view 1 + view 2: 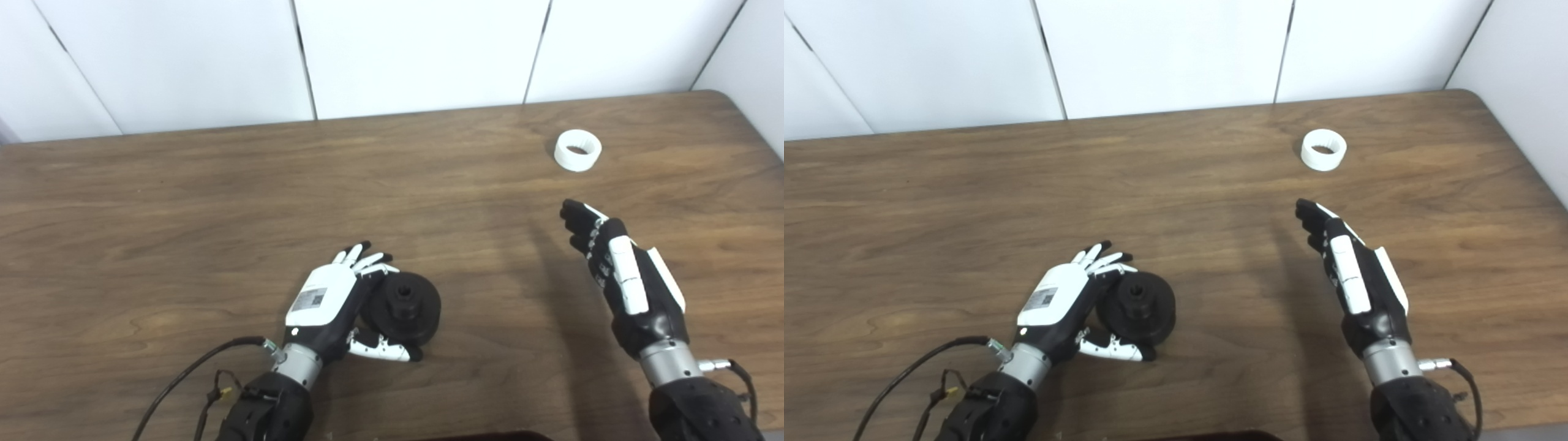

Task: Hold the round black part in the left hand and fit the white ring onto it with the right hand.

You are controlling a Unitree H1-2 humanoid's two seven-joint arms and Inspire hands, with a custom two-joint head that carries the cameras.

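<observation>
The round black part (404, 306) rests on the wooden table (184, 202) near the front, its raised hub facing up. My left hand (334, 300) lies against its left side, closed on it: the fingers (367, 260) reach past its far rim and the thumb (383, 350) lies along its near edge. The white ring (577, 150) stands alone at the back right of the table. My right hand (618, 269) hovers open, fingers straight and pointing toward the ring, well short of it and holding nothing.
White wall panels (416, 55) rise behind the table's far edge. The table's right edge (759, 131) runs well to the right of the ring. A black cable (184, 373) trails from my left wrist toward the front edge.
</observation>
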